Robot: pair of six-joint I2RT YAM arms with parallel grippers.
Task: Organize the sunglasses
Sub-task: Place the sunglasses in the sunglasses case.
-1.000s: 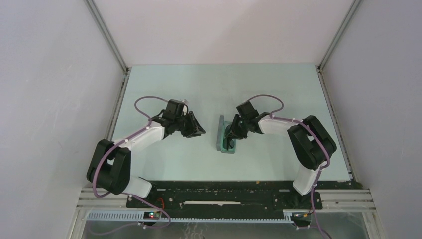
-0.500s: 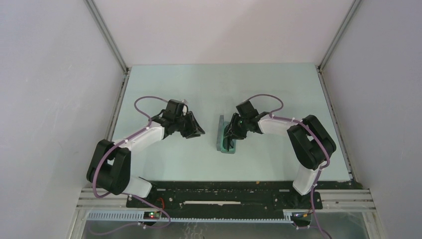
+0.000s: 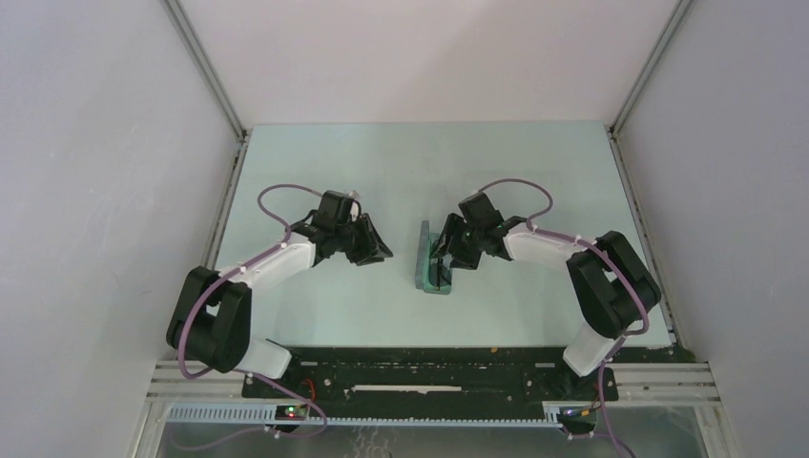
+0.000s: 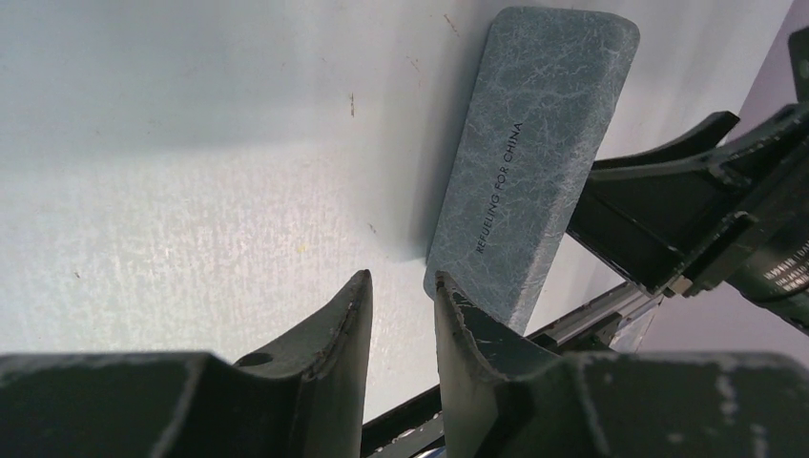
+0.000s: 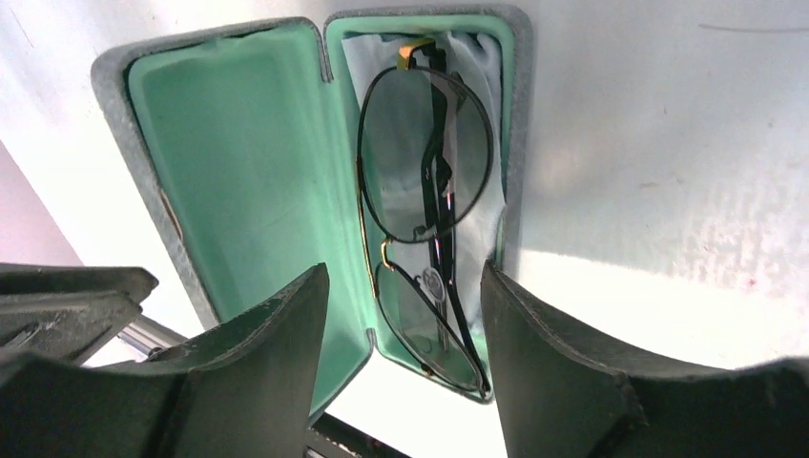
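Dead center of my right wrist view, the sunglasses [image 5: 420,162] lie in the open case [image 5: 229,143], long axis up-down, just beyond my right gripper [image 5: 403,270], its jaws spread and empty. My left gripper [image 4: 402,278] is farther off, barely parted, holding nothing.

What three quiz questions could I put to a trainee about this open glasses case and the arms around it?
1. True or false: the sunglasses lie inside the open case.
2. What lies under them? A) cloth; B) pen; C) bare table.
3. Fill in: the right jaws stand ___.
Key: 1 true; 2 A; 3 open.
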